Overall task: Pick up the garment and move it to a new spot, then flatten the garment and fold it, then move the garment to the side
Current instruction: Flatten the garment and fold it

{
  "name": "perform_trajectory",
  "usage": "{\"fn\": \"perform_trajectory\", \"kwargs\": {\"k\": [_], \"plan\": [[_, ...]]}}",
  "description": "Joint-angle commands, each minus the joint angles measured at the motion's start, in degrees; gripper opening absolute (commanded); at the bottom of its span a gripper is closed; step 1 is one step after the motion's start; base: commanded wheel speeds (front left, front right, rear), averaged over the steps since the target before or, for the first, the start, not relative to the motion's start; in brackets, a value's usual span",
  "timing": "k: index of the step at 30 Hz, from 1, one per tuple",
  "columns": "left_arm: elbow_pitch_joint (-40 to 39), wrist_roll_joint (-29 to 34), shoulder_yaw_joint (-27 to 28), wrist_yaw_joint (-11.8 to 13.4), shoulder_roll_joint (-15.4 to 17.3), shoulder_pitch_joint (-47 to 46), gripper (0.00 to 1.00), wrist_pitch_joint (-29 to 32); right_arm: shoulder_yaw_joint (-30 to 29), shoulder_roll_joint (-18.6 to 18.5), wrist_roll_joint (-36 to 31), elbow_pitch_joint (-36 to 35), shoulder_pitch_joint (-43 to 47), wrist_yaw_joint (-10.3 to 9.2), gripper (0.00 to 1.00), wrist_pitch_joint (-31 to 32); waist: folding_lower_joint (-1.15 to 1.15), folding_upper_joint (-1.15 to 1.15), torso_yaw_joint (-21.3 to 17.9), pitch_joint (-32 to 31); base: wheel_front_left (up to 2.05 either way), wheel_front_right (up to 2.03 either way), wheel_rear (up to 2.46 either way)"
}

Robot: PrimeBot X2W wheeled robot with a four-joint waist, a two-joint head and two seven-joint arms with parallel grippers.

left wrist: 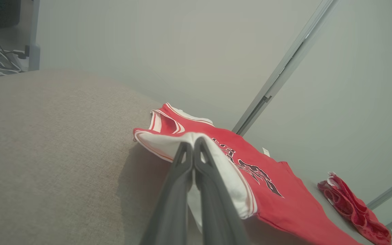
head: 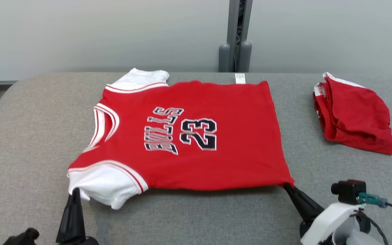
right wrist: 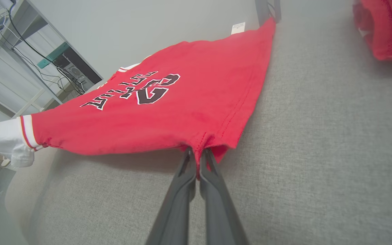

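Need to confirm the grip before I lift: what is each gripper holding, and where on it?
Both hold the red jersey: the left gripper pinches its near white sleeve, the right gripper its near hem corner.

Down at the near left, the left gripper (head: 76,193) points up and away, its two dark fingers (left wrist: 179,183) pressed flat together, pinching the white sleeve edge of the garment (head: 216,143). Over at the near right, the right gripper (head: 288,188) angles up and leftward, likewise clamped, nipping the red hem corner. Behind it sits the pale wrist (head: 330,217), with a small camera (head: 349,191) on top.
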Motion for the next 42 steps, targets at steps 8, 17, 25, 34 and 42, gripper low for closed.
{"fn": "perform_trajectory", "kwargs": {"k": [8, 17, 25, 34, 42], "plan": [[-0.7, -0.2, -0.6, 1.8, 0.2, 5.4, 0.0, -0.2, -1.7, -2.5, -0.5, -3.5, 6.6, 0.0, 0.0, 3.4, 0.0, 0.0, 1.0, -2.3, 0.0, 0.0, 0.0], [-0.1, 1.1, -2.2, 1.3, 0.2, 5.8, 0.0, -0.2, -5.9, -1.6, -3.6, -7.4, 10.2, 0.0, 0.0, 6.9, 0.0, 0.0, 0.6, -1.4, 0.0, 0.0, 0.0], [-0.8, 3.0, -1.8, 0.7, 0.9, 2.4, 0.0, -0.2, -9.0, -0.1, -6.7, -9.8, 9.6, 0.0, 0.0, 8.1, 0.0, 0.0, 0.0, -0.9, 0.0, 0.0, 0.0], [2.2, 3.6, -3.4, 0.0, 3.7, -6.3, 0.0, 0.3, -11.2, 3.0, -10.4, -6.0, 3.8, 0.0, 0.0, 10.4, 0.0, 0.0, -1.3, 0.7, 0.0, 0.0, 0.0], [10.1, 2.2, -3.1, -0.4, 6.5, -15.7, 0.0, 0.7, -10.5, 5.1, -10.9, 0.7, -4.6, 0.0, 0.0, 11.9, 0.0, 0.0, -1.8, 2.8, 0.0, 0.0, 0.0]]}}
